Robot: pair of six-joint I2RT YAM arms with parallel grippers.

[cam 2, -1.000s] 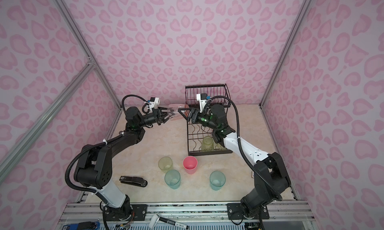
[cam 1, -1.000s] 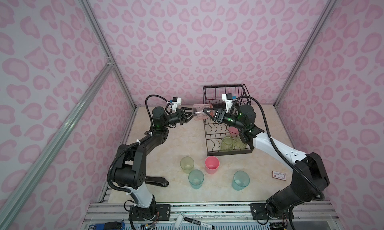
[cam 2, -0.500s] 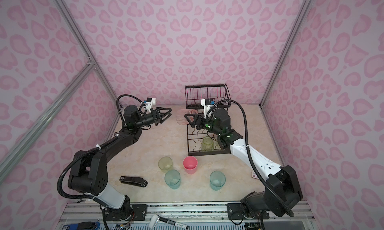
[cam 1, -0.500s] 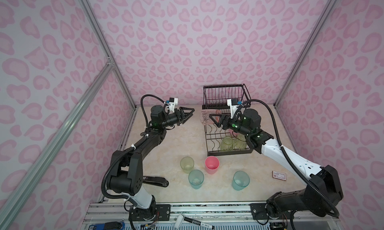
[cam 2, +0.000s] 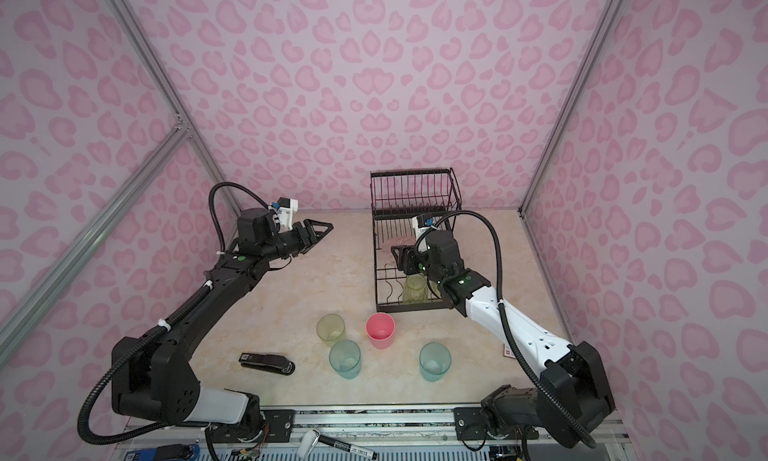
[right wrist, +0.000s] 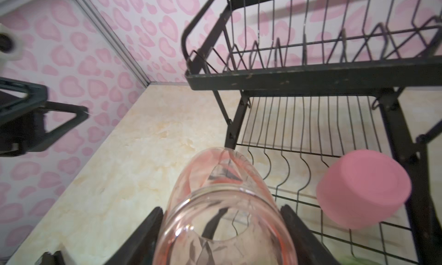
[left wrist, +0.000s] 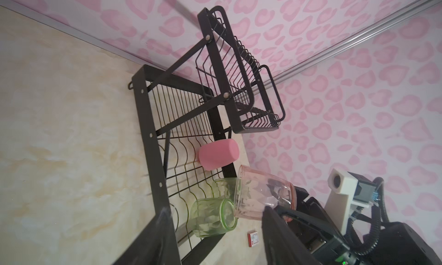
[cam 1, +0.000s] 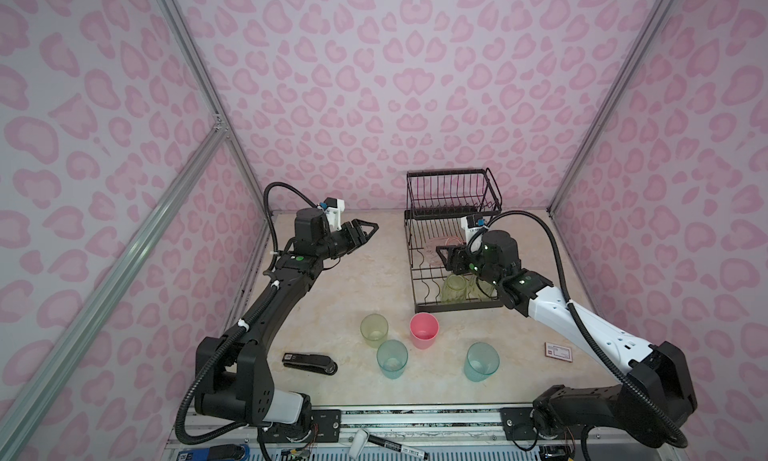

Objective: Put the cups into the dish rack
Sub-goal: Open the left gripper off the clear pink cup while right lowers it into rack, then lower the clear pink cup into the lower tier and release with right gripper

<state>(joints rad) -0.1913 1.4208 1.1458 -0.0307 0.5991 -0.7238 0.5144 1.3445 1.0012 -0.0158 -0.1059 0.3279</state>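
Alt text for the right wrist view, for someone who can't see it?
The right gripper holds a clear orange-pink cup, base toward the camera, at the lower tier of the dish rack. An opaque pink cup stands upside down on that tier.

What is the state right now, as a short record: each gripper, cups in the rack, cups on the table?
left gripper: open, empty, in the air left of the dish rack
right gripper: shut on the clear orange-pink cup, over the rack's lower tier
lower tier: opaque pink cup, two yellow-green cups
upper basket: no cups seen
on table, upright: yellow-green cup, pink cup, two teal cups
other items: black stapler, red card
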